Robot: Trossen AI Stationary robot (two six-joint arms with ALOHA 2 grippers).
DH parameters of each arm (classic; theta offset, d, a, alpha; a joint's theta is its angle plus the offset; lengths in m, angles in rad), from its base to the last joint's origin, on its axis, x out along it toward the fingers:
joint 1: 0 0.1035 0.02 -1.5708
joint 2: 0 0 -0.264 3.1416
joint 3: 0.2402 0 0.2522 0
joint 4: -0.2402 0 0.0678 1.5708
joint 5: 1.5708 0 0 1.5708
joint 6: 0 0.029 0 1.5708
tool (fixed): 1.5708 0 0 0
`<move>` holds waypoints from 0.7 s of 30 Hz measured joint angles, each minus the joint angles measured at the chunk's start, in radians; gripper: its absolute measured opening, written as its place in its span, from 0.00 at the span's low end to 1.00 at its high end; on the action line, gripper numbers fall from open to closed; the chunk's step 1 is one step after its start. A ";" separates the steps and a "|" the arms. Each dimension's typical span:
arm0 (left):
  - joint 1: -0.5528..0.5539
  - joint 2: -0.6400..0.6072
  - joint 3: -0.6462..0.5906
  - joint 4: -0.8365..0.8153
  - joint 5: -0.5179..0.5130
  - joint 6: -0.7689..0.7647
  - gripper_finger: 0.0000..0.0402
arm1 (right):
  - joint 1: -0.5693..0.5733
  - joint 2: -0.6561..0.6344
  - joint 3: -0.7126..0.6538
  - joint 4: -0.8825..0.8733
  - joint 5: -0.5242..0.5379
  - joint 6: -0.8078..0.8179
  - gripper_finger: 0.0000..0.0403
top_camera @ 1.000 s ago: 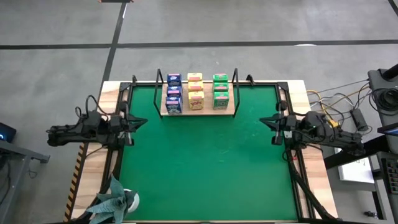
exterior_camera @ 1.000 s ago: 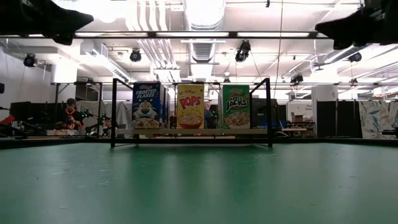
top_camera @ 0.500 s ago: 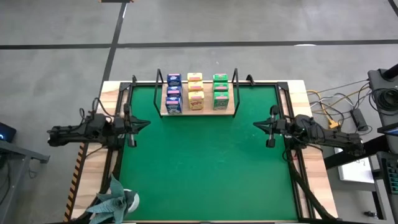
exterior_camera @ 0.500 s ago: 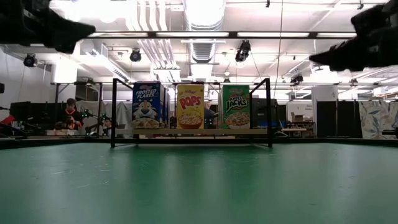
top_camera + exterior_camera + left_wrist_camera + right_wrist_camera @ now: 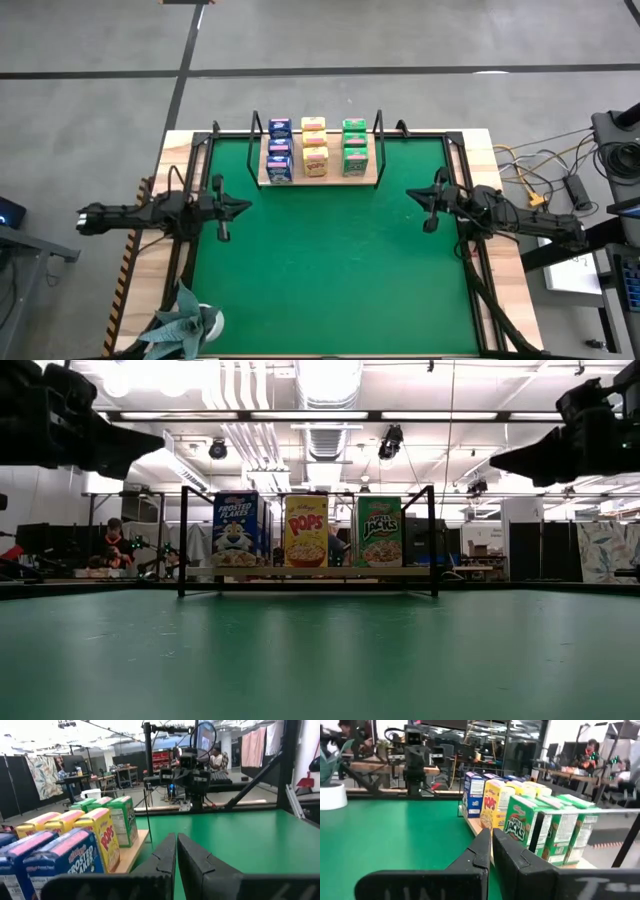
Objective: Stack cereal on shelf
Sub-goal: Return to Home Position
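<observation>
The shelf [image 5: 320, 180] is a light wooden board with black wire uprights at the green mat's far edge. On it the cereal boxes stand upright in three rows: blue [image 5: 280, 150], yellow [image 5: 314, 147], green [image 5: 354, 147]. The low view shows one box of each colour in front: blue [image 5: 236, 530], yellow [image 5: 306, 530], green [image 5: 379, 530]. My left gripper [image 5: 248, 208] hovers over the mat's left side, shut and holding nothing [image 5: 176, 837]. My right gripper [image 5: 410, 194] hovers over the mat's right side, also shut and holding nothing [image 5: 491, 834]. Each points toward the table's middle.
A potted plant [image 5: 185, 322] stands at the table's near left corner. Black frame rails [image 5: 190, 200] run along the mat's left and right sides. Cables [image 5: 540, 165] lie beyond the right edge. The green mat [image 5: 330, 270] spreads between the arms. People sit in the room behind.
Both arms have reached in from the table's sides toward its middle and have come lower. The left gripper has also drifted a little toward the near edge. The boxes and the shelf have stayed put.
</observation>
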 joint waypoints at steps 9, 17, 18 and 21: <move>0.001 0.005 0.010 0.001 -0.006 0.077 0.00 | -0.001 0.011 0.001 -0.005 0.005 0.092 0.02; 0.001 0.024 0.010 0.000 -0.008 0.129 0.00 | -0.001 0.011 0.001 -0.003 0.006 0.183 0.02; 0.001 0.025 0.010 0.000 -0.008 0.129 0.00 | -0.001 0.011 0.001 -0.003 0.006 0.177 0.02; 0.001 0.025 0.010 0.000 -0.008 0.130 0.00 | -0.001 0.011 0.001 -0.002 0.006 0.170 0.02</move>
